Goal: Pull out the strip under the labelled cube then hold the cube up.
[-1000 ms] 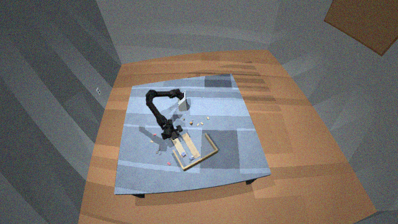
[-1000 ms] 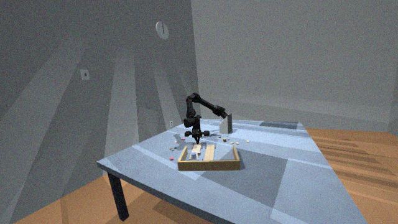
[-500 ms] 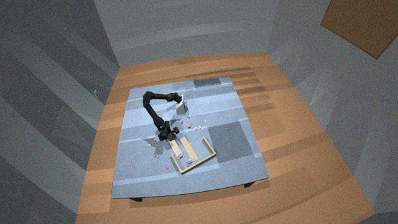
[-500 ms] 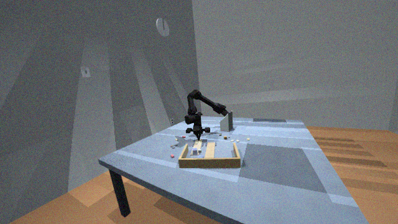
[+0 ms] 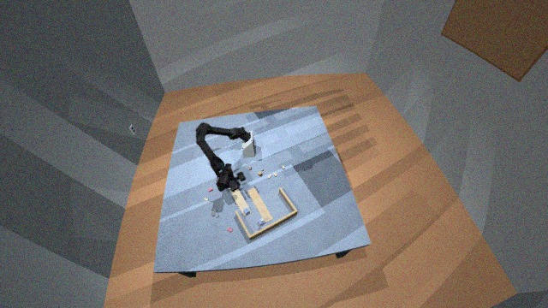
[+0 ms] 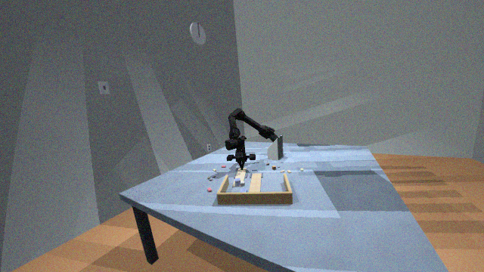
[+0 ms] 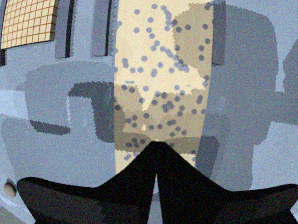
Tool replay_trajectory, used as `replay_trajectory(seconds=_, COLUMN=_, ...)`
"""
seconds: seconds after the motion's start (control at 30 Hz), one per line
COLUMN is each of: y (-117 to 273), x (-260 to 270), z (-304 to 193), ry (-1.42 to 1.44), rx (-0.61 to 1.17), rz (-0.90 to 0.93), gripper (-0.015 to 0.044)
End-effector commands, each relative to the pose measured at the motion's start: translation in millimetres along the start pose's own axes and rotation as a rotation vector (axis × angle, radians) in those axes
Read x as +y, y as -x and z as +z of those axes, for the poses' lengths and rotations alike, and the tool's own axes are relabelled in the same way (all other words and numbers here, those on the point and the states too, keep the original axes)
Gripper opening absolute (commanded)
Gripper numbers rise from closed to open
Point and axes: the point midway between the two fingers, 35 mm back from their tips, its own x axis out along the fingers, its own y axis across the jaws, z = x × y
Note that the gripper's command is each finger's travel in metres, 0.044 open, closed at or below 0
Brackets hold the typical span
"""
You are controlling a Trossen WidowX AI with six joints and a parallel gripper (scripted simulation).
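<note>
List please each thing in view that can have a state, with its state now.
gripper: shut, holds nothing, tips over the near end of the dotted strip.
dotted strip: flat on the table, a cube on it.
checked strip: flat, beside the dotted one.
cube: resting on the strip, not lifted.

No text, label or number can be read anywhere.
</note>
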Motion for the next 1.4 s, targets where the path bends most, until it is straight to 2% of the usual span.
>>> replay_trajectory(seconds=0.0, y=-6.6, x=1.2, z=-12.7, ry=-0.001, rx=0.023, rz=0.01, gripper=0.0)
replay_trajectory(seconds=1.37, y=-5.5, x=1.1, z=-73.5, ry=0.001, rx=0.026, rz=0.01, gripper=0.0)
